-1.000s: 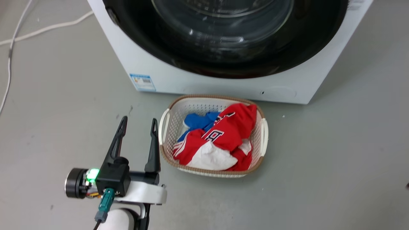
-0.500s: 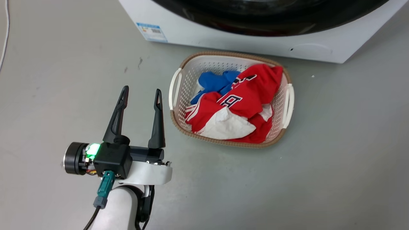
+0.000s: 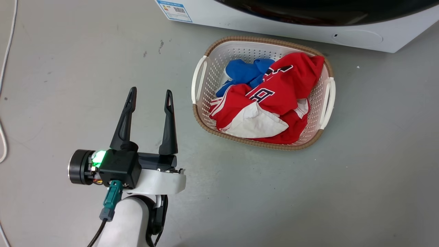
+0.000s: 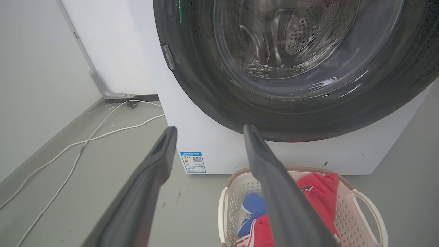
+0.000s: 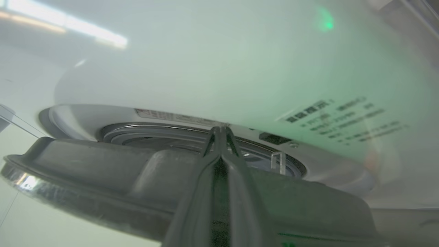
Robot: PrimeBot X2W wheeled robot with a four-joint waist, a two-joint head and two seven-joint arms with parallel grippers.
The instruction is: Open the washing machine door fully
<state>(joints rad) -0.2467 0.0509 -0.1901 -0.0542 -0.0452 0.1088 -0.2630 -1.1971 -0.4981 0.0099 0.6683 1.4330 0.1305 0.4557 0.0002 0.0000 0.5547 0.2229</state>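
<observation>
The washing machine door (image 4: 274,113) has a glossy black rim and a clear glass centre, and it spans nearly the whole white machine front. Its lower rim (image 3: 325,13) crosses the top of the head view. In the right wrist view the door's dark edge (image 5: 103,171) stands a little off the machine's white front (image 5: 205,68), with a grey ring (image 5: 154,132) showing in the gap. My right gripper (image 5: 221,128) is shut, its fingers lying across that edge with the tips at the gap. My left gripper (image 3: 150,92) (image 4: 209,129) hangs open and empty above the floor, left of the basket.
A white basket (image 3: 264,40) (image 4: 363,206) with red, white and blue clothes sits on the grey floor just before the machine. White cables (image 4: 85,140) (image 3: 7,51) run along the floor to the left. A round service flap (image 3: 356,36) is low on the machine's front.
The head camera has tilted down, so the machine and basket sit differently in the picture. My left gripper stays open in about the same place.
</observation>
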